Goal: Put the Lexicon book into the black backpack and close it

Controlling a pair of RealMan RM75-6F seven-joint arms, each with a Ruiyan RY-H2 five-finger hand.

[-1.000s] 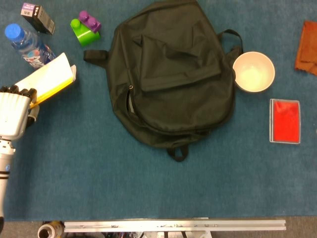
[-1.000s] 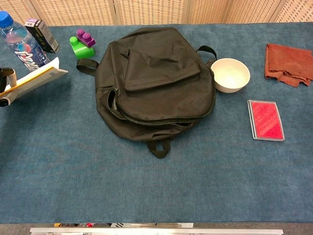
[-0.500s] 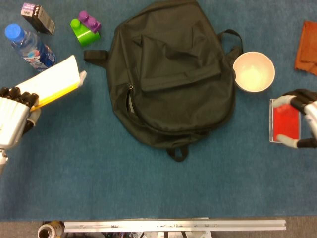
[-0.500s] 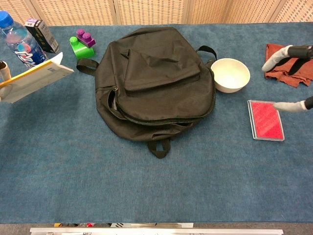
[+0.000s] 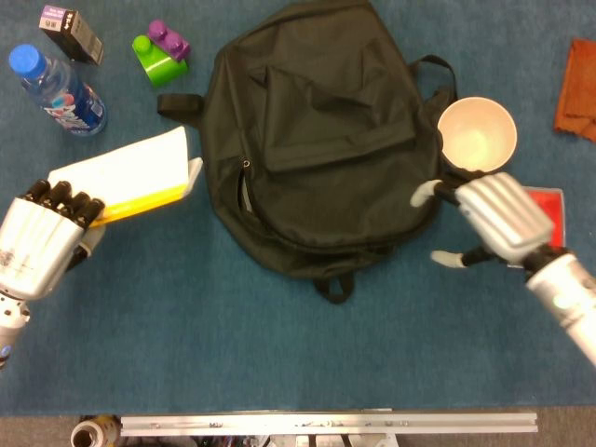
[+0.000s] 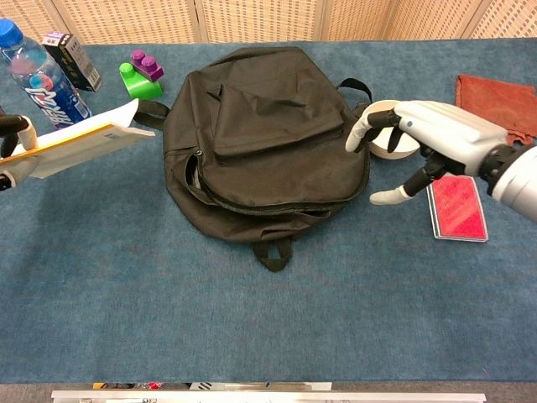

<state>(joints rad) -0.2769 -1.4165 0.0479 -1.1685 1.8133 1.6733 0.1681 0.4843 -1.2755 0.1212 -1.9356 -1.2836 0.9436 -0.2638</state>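
L hand [image 5: 37, 250] grips the Lexicon book [image 5: 130, 174], long axis pointing ~2 o'clock at the black backpack [image 5: 326, 140], zip slit nearest; R hand [image 5: 494, 219] open at bag's 4 o'clock.

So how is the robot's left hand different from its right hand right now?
The left hand holds the book up by one end, while the right hand holds nothing. The left hand's fingers are curled round the book; the right hand's fingers are spread apart. The left hand is to the left of the black backpack, and the right hand hovers by its right edge, near the white bowl. Both are silver with dark fingers.
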